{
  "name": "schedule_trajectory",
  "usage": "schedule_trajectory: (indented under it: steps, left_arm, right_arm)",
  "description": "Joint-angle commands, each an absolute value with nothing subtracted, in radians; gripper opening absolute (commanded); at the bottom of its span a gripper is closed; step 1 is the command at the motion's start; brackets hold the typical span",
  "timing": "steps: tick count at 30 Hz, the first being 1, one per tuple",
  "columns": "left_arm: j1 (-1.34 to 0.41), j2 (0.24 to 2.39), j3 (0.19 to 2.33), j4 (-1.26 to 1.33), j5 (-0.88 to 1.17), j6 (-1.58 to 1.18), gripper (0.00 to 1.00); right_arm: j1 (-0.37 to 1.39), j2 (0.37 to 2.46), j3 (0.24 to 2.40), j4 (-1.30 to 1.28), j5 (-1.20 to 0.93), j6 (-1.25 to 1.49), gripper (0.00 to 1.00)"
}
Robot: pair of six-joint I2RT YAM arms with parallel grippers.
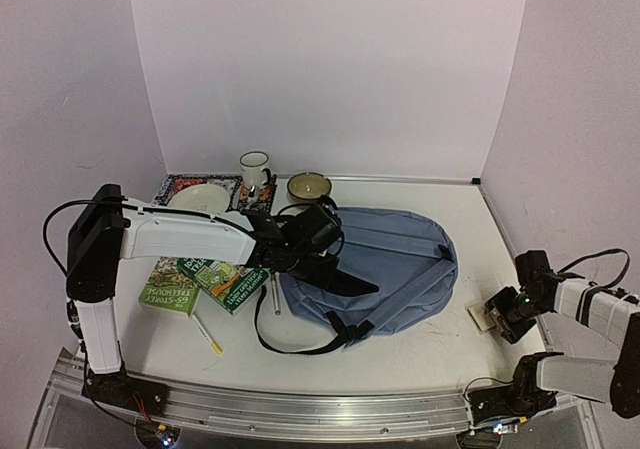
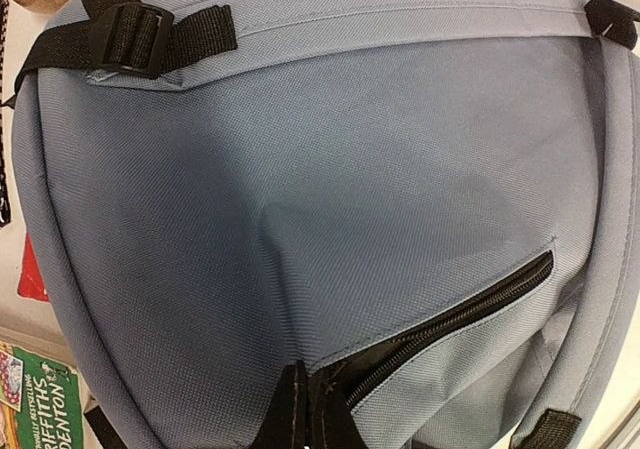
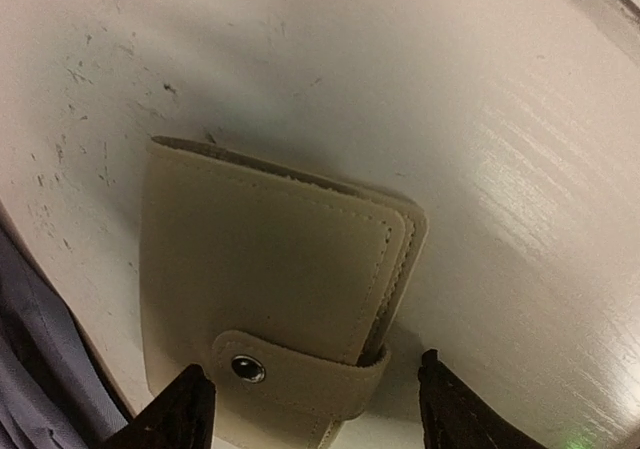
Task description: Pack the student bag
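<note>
The student bag [image 1: 385, 269], grey-blue with black straps, lies flat in the middle of the table. In the left wrist view the student bag [image 2: 300, 169] fills the frame, and its front pocket zipper [image 2: 455, 314] is partly open. My left gripper [image 1: 318, 237] is at the bag's left end. In its own view the left gripper [image 2: 305, 409] is shut, pinching the fabric edge at the near end of the pocket opening. My right gripper [image 1: 500, 314] is open low over a beige snap wallet [image 3: 270, 269] lying on the table right of the bag. Its fingers [image 3: 175, 414] stand on either side of the wallet's snap end.
Two green books [image 1: 200, 281] and a pen [image 1: 207, 334] lie left of the bag. A second pen [image 1: 276, 294] lies by the bag's edge. A mug [image 1: 254, 169], a bowl [image 1: 308, 186] and a plate [image 1: 200, 197] on a patterned tray stand at the back. A loose black strap [image 1: 300, 341] loops toward the front.
</note>
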State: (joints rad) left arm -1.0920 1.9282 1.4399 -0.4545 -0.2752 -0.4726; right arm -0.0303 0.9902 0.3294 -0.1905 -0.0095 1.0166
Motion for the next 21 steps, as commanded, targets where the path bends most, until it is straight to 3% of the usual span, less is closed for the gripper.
schedule_trajectory:
  steps: [1,9,18,21]
  left_arm:
    - [-1.088,1.891,1.495,-0.420,-0.252,-0.492,0.00]
    - [-1.088,1.885,1.485,-0.420,-0.253,-0.504,0.00]
    - [-1.086,1.885,1.474,-0.420,-0.256,-0.543,0.00]
    - [-1.084,1.879,1.472,-0.420,-0.253,-0.568,0.00]
  right_arm:
    - [-0.036,1.029,0.310,-0.136,-0.061,1.021,0.68]
    - [-0.035,1.102,0.319,-0.012,-0.095,0.956,0.54]
    - [-0.035,1.059,0.362,0.046,-0.144,0.829,0.11]
    - [-0.035,1.024,0.374,0.043,-0.167,0.809,0.03]
